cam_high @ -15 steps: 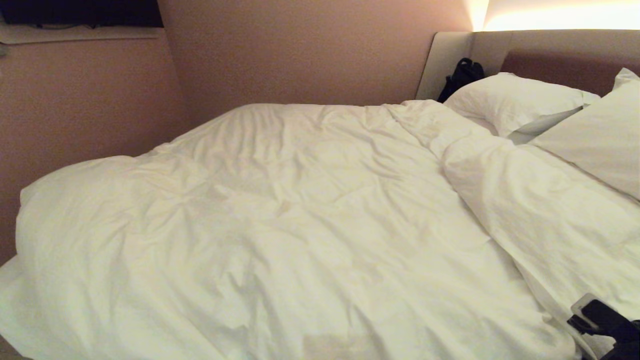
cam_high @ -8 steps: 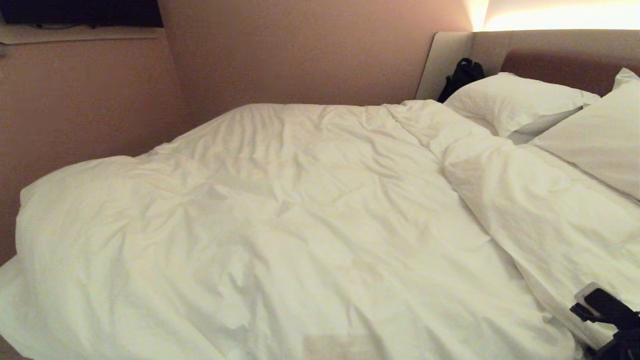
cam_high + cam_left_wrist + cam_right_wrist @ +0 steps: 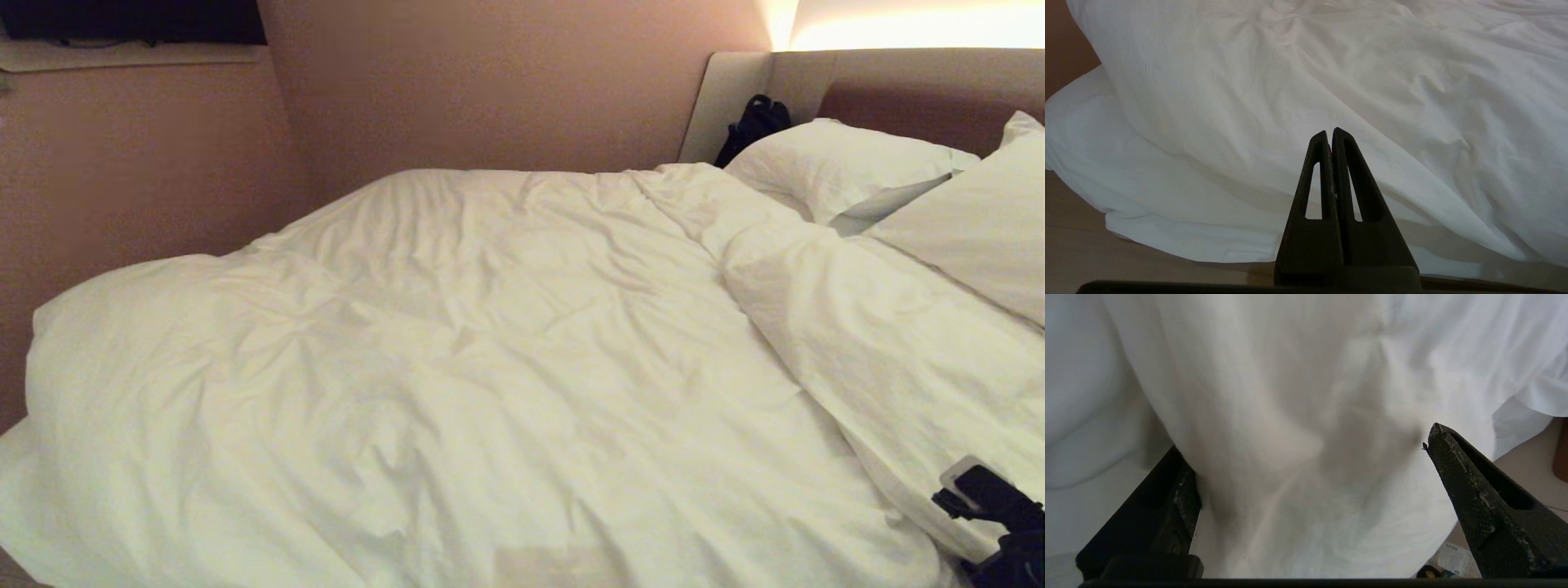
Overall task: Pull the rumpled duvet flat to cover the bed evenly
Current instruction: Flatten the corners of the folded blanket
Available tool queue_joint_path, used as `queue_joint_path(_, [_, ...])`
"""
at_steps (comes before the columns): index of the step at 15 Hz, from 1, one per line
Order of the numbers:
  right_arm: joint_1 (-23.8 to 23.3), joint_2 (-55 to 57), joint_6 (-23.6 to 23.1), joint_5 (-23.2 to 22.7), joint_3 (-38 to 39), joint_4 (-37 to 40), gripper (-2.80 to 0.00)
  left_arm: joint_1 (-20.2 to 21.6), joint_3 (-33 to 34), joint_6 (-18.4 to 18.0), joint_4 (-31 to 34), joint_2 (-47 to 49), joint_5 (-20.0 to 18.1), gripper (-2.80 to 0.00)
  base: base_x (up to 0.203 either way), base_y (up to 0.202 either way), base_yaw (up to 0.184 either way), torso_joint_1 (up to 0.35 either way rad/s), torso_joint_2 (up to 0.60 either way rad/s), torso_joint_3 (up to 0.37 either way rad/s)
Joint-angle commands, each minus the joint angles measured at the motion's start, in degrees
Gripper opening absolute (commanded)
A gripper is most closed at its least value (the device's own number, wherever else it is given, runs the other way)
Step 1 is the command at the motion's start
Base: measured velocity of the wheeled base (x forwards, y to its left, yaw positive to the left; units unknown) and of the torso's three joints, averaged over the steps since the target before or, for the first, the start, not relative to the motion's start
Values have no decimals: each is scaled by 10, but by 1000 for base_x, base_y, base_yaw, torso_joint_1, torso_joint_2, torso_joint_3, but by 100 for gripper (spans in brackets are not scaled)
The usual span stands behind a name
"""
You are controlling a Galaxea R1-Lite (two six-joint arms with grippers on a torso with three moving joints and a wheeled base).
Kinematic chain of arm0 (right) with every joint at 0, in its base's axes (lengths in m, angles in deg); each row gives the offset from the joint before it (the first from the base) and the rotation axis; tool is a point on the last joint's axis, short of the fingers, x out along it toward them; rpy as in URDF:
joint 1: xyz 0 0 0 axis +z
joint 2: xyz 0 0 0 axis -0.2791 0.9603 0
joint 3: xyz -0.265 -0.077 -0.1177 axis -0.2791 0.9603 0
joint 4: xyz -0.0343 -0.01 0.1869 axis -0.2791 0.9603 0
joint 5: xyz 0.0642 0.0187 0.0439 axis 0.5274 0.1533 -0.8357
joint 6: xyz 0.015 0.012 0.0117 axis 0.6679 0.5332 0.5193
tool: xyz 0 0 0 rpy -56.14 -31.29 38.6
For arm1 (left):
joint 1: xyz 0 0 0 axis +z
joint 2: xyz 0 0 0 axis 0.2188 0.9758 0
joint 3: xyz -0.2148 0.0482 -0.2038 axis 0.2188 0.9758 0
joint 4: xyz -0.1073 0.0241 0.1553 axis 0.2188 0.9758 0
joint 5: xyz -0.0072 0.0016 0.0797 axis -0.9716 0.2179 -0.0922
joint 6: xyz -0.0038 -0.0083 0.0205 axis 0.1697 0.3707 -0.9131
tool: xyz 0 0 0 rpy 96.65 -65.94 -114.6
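- Pinkish-brown walls close in the wide low bed (image 3: 739, 90) with its padded beige and brown headboard.
- Covering most of the mattress, the puffy, wrinkled white duvet (image 3: 457, 359) seems largely spread, though a ridge near the white pillows (image 3: 849, 167) looks unsmoothed.
- Right gripper (image 3: 1310, 457): jaws spread wide around a duvet fold, not yet pinching.
- Left gripper (image 3: 1330, 136): jaws pressed together, empty.

place: bedroom | evidence: bed (image 3: 922, 90) with padded headboard, pillows (image 3: 841, 167), white duvet (image 3: 457, 359)
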Motion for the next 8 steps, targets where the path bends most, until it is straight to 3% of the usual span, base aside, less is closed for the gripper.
queue_joint_path(1, [0, 10, -3, 1, 1, -3, 0, 0, 0, 0, 0, 0, 0, -280, 0, 0, 0, 0, 0, 0])
queue_joint_path(8, [0, -5, -3, -2, 2, -4, 0, 0, 0, 0, 0, 0, 0, -280, 0, 0, 0, 0, 0, 0])
